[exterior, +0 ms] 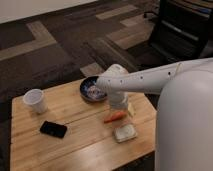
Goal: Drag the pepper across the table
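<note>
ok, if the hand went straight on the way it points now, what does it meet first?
Most likely the pepper. The hand points down at the table, just above the pepper, near the dark bowl. Whether they already touch is unclear from this view.

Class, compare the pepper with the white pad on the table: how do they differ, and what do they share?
The pepper is orange-red; the white pad is pale. The pepper is slim and tapered; the pad is blocky and rectangular. The gripper is right above the pepper; the pad lies clear of it. Both lie on the table.
</note>
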Robot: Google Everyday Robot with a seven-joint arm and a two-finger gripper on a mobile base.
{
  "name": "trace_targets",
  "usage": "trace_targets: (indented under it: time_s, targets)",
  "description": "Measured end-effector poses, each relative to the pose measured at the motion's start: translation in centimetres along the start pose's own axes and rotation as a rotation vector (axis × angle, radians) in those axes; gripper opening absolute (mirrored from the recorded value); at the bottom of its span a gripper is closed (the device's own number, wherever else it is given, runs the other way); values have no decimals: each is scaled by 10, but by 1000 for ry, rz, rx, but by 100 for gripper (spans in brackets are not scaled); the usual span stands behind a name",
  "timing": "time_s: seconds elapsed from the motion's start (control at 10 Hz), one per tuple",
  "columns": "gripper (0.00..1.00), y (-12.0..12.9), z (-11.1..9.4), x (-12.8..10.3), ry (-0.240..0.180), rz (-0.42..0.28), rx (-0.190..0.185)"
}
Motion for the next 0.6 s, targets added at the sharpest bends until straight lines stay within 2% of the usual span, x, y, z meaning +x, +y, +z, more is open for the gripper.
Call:
trace_targets:
  time_s: [0.1,0.2,0.4,0.5,0.6]
  targets:
    - [65,10,-1,-2,-9,4,-31]
    - [65,20,-2,-8,-26,42,-91]
    - [65,25,-2,-15,-55,131,-163]
    - [65,24,-2,-18,-60,166,-171]
    - [65,27,-2,-17,-59,166,-174]
